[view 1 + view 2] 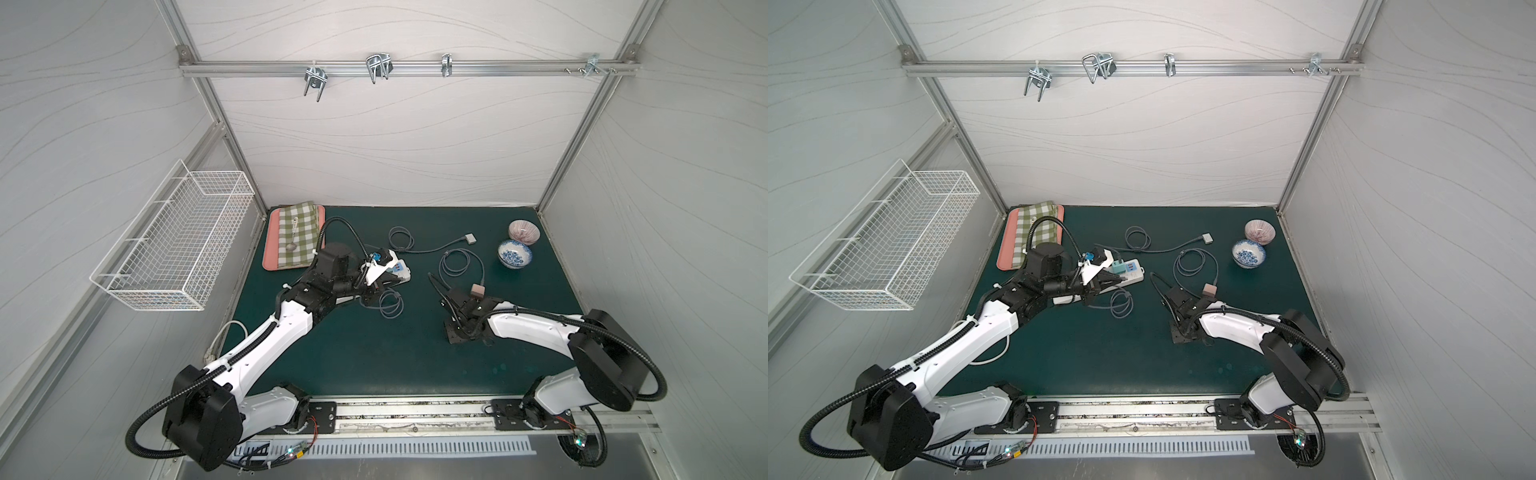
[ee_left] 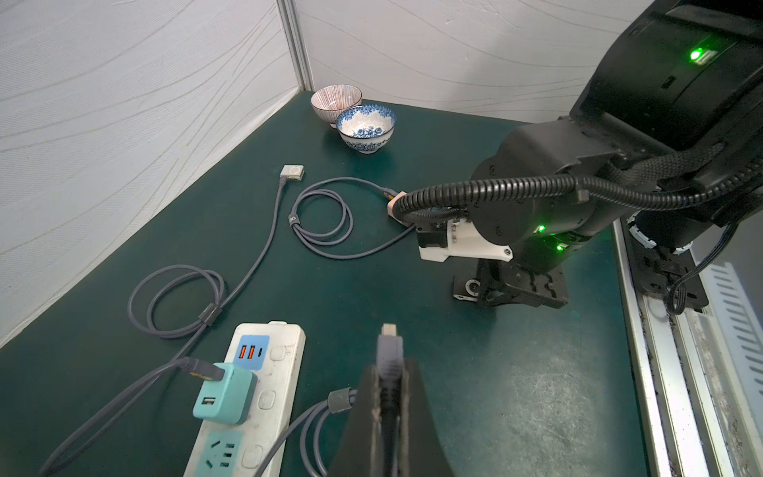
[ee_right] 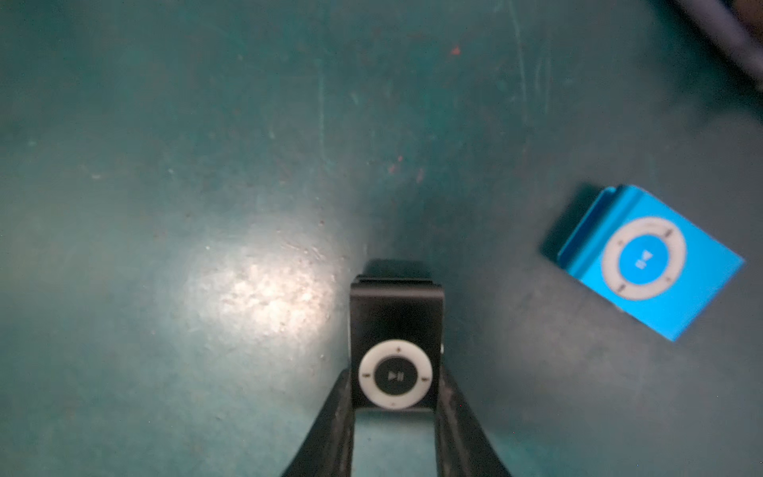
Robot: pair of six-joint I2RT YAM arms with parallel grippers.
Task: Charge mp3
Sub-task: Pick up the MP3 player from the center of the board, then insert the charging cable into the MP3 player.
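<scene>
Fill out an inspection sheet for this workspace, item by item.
Surface: green mat, scuffed.
Job's things: black mp3 player between the fingers of the right gripper; blue mp3 player lying on the mat; teal charger plugged into the power strip.
Clutter: striped bowl beside blue-patterned bowl; tray holding a checked cloth and spoon.
Grippers: left gripper shut on a cable plug; right gripper flanks the black player, grip not certain.
Cables: grey cable runs from the charger to a silver player; coiled cable lies near the right arm.
Surroundings: wire basket on the left wall; hooks on the back rail.
</scene>
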